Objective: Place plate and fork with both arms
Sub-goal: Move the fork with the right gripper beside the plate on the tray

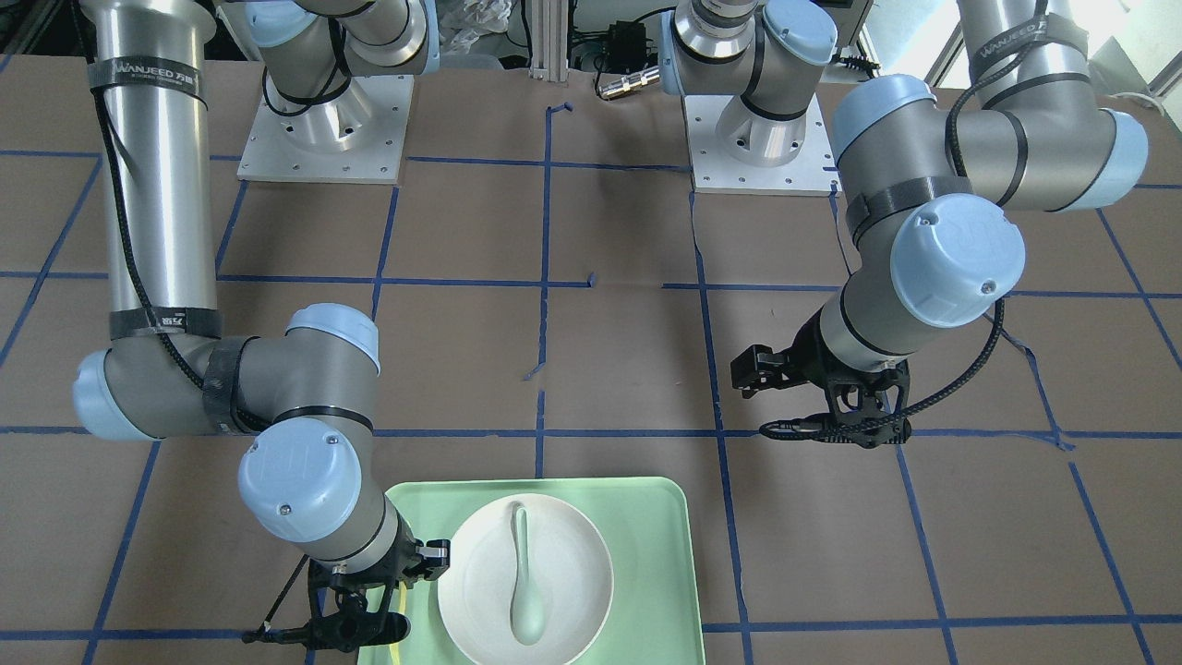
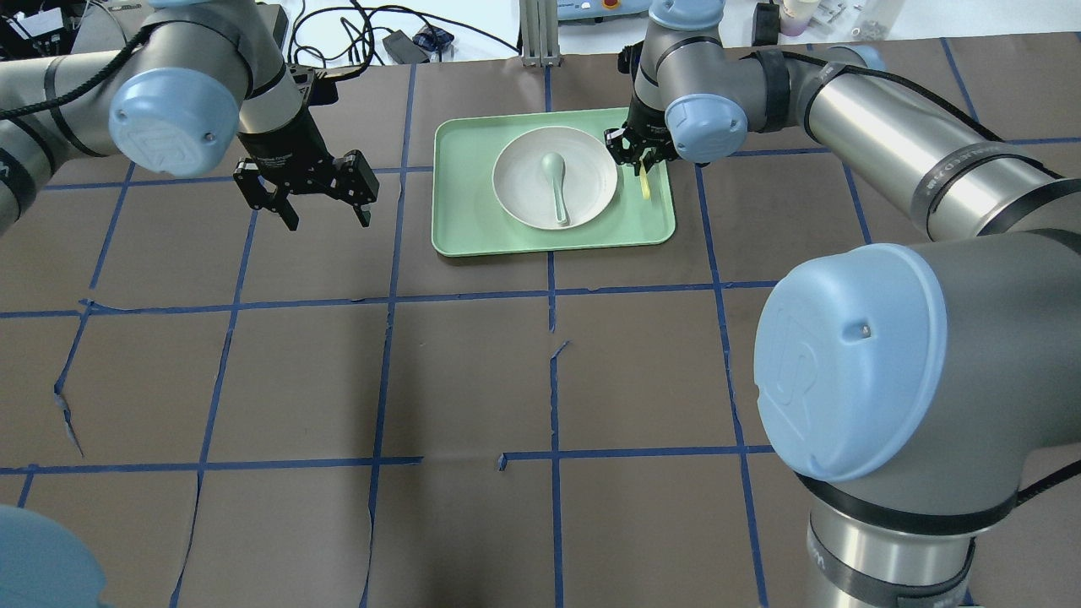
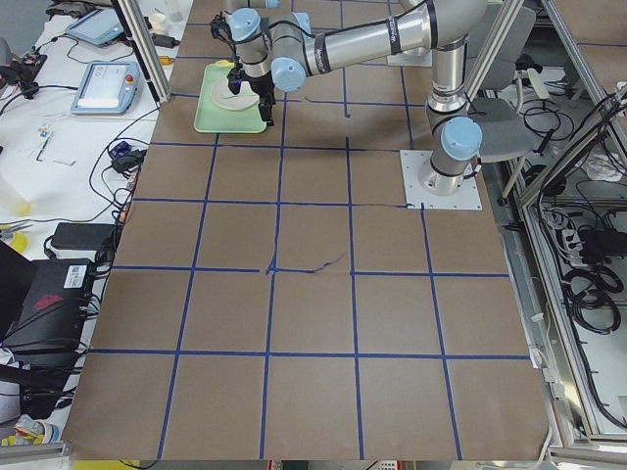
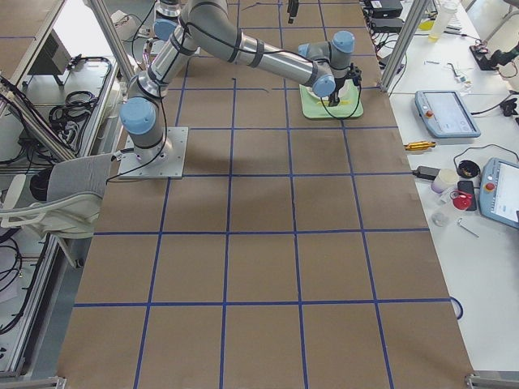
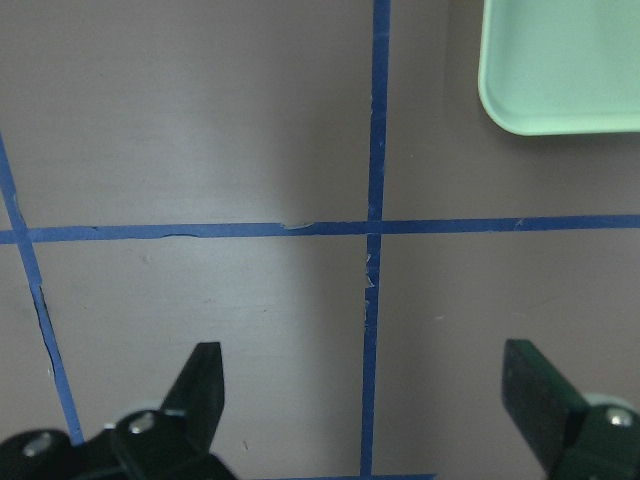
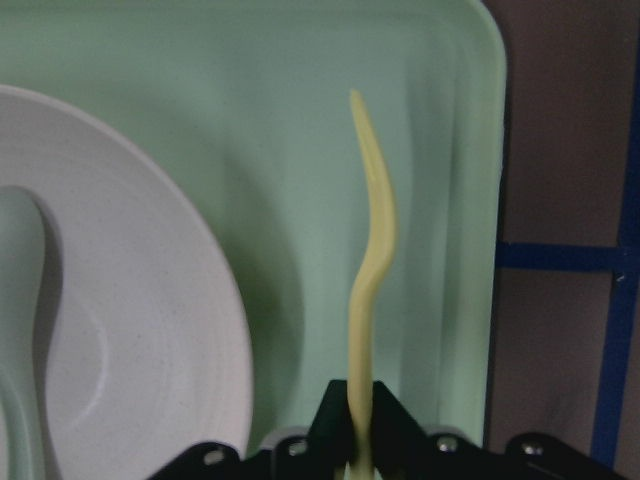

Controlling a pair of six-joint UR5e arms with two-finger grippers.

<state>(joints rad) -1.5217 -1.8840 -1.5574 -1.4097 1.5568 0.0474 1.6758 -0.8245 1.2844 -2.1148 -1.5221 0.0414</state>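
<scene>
The off-white plate (image 2: 583,203) lies on the mint-green tray (image 2: 473,228) with a grey-green spoon (image 2: 557,181) in it. My right gripper (image 2: 635,156) is shut on the handle end of the pale-yellow fork (image 2: 645,183), which hangs over the tray strip beside the plate. The right wrist view shows the fork (image 6: 370,260) edge-on between the shut fingers, with the plate (image 6: 150,330) to its left. I cannot tell whether the fork touches the tray. My left gripper (image 2: 304,198) is open and empty over bare table left of the tray, as the left wrist view (image 5: 370,400) confirms.
The table is brown with a blue tape grid (image 2: 549,295). The tray's corner (image 5: 560,70) shows at the top right of the left wrist view. Both arm bases (image 1: 323,129) stand at the robot's edge of the table. Cables and devices (image 2: 397,38) lie beyond the far edge.
</scene>
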